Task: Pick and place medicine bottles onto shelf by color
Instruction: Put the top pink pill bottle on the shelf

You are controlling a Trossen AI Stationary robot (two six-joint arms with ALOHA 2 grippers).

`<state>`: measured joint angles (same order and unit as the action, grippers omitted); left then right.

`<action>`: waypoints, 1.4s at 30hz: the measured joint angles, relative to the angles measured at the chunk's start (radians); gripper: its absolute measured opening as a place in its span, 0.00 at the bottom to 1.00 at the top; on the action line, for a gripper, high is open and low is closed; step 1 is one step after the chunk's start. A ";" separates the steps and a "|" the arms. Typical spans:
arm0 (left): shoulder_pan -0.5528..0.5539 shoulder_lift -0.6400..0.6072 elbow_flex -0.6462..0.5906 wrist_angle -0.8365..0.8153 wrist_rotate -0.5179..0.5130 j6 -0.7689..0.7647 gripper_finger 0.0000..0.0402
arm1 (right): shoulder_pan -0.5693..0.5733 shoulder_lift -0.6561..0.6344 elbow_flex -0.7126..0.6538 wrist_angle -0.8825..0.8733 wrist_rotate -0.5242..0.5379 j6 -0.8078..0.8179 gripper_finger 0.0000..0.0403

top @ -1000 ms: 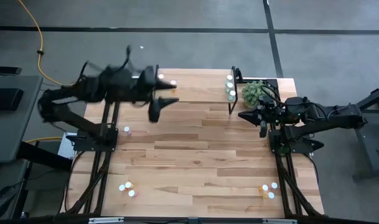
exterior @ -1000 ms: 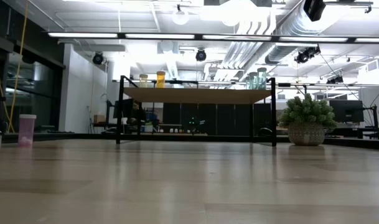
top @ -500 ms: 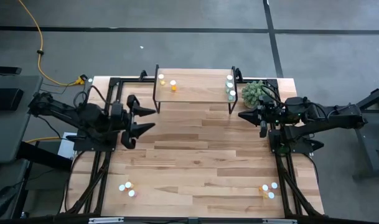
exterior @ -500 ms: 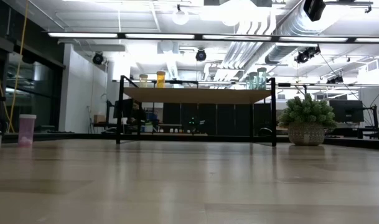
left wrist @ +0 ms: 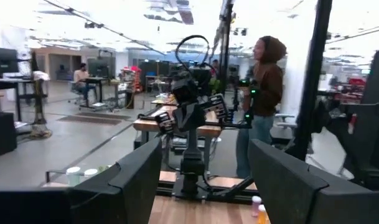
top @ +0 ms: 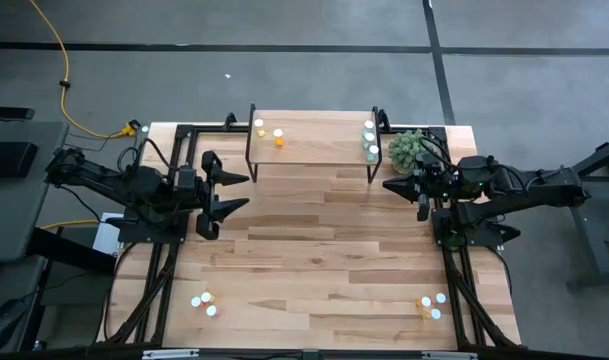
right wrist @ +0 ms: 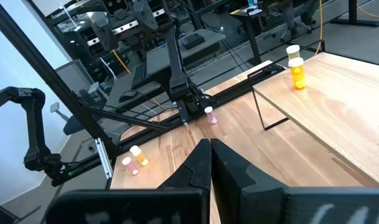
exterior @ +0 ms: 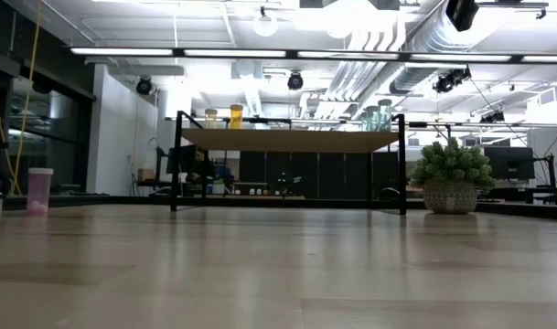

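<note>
Hovering at the desk's (top: 314, 240) left side, the left tool (top: 227, 192) is spread and empty. The shelf (top: 314, 130) carries yellow and orange medicine bottles (top: 269, 133) left, teal ones right. The right tool (top: 396, 186) is pressed together beside the plant (top: 408, 148).

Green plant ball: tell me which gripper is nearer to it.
Right. The right gripper sits shut just in front of the plant ball, by the shelf end. The left gripper is open across the table, beyond the shelf's other end.
</note>
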<state>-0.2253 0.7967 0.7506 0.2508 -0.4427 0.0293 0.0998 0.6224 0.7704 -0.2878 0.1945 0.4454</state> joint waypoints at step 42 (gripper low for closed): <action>0.679 0.515 0.121 -1.664 0.460 -0.327 0.57 | 0.000 0.000 0.000 -0.008 -0.004 0.002 0.00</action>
<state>0.4538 1.3116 0.8718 -1.4131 0.0176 -0.2977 0.0999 0.6224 0.7700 -0.2961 0.1902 0.4469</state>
